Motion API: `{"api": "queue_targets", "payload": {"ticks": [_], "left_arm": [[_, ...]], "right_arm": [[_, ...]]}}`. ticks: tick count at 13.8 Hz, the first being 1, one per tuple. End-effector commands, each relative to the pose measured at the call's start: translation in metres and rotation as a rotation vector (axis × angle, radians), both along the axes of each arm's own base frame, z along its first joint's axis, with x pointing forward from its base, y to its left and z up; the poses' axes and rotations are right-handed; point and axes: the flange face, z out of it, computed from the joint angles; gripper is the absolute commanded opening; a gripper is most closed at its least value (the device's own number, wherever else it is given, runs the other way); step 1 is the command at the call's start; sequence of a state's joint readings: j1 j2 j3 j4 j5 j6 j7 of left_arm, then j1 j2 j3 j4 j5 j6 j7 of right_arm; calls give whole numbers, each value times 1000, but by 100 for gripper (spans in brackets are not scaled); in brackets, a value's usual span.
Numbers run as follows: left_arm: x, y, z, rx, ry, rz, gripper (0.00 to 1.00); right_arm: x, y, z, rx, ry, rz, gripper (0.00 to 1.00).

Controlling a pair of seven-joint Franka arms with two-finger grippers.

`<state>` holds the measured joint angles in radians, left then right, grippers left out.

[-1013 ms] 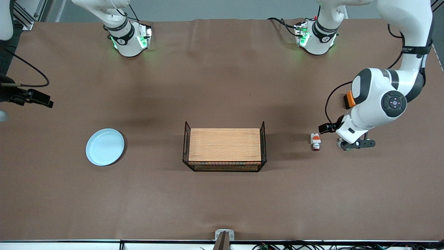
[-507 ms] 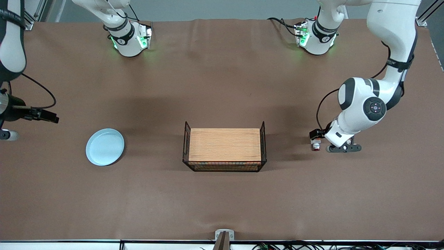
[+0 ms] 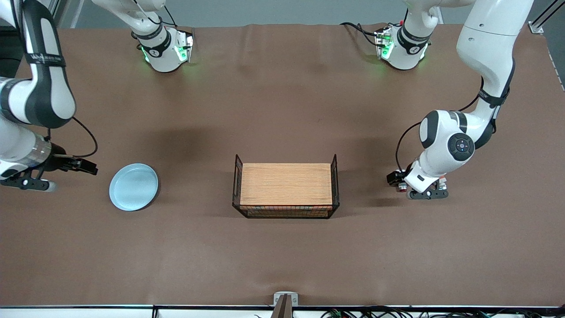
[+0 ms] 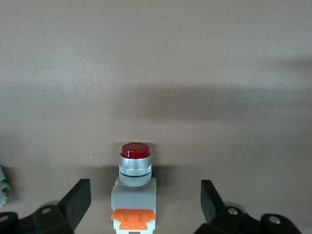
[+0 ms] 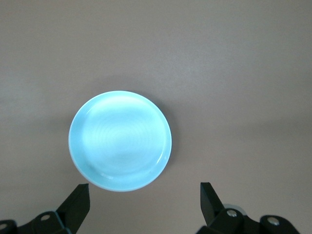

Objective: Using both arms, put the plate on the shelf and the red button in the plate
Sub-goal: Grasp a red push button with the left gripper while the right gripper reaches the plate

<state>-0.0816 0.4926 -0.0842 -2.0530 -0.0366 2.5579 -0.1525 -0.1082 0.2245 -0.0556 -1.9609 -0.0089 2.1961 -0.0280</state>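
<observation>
Approach step: the left tool [image 4: 144, 204] hangs wide open and empty over the red button [image 4: 135, 181] lying on the surface; the right tool [image 5: 144, 202], equally open, nears the pale blue plate [image 5: 120, 147]. Next, both should descend and close.

brown table [image 3: 282, 256], plate [image 3: 133, 187], rack [image 3: 286, 185], red button [image 4: 135, 187]

High front camera faces both robot bases across the bench [image 3: 282, 247]; wrist cameras look down closely, sharing its red button [image 4: 135, 168] and plate [image 5: 120, 140].
</observation>
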Motion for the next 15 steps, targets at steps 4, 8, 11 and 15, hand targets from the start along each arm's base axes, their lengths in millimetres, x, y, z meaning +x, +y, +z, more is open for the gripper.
{"api": "queue_targets", "payload": {"ticks": [4, 8, 11, 15], "left_arm": [[-5, -1, -20, -5, 10, -3, 99], [-8, 0, -23, -3, 23, -4, 92], [-10, 0, -22, -2, 34, -9, 69], [-13, 2, -22, 2, 65, -16, 49]], "right_arm": [[-2, -34, -86, 87, -65, 66, 100], [2, -40, -131, 72, -91, 60, 100], [7, -42, -154, 66, -84, 62, 100], [14, -43, -168, 61, -71, 72, 100]]}}
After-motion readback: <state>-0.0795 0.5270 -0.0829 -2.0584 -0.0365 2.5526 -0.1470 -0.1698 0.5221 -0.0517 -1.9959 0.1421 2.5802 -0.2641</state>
